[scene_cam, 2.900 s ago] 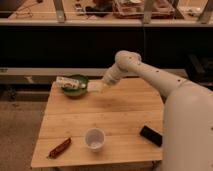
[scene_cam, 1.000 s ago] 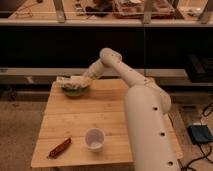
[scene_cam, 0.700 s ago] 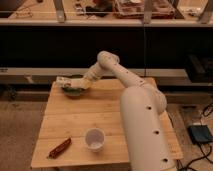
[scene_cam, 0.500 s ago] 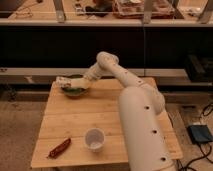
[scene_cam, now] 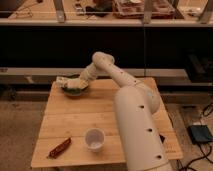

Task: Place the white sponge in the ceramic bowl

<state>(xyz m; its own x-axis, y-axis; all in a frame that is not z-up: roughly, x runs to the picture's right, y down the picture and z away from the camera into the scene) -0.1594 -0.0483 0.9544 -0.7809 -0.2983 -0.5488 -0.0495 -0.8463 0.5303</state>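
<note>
The dark green ceramic bowl (scene_cam: 74, 90) stands at the far left corner of the wooden table (scene_cam: 75, 120). My gripper (scene_cam: 81, 82) reaches in from the right and hangs right over the bowl, at its rim. The white sponge does not show apart from the gripper; it is hidden at the gripper or inside the bowl, and I cannot tell which. A longer white printed packet (scene_cam: 62, 80) lies in the bowl, sticking out over its left rim.
A white cup (scene_cam: 94, 139) stands near the table's front edge. A red-brown wrapped snack (scene_cam: 59, 147) lies at the front left corner. My arm's white body (scene_cam: 137, 130) covers the table's right side. A dark counter with shelves runs behind the table.
The gripper has moved left from the table's middle back to over the bowl and sunk a little. In the last half second it has barely moved.
</note>
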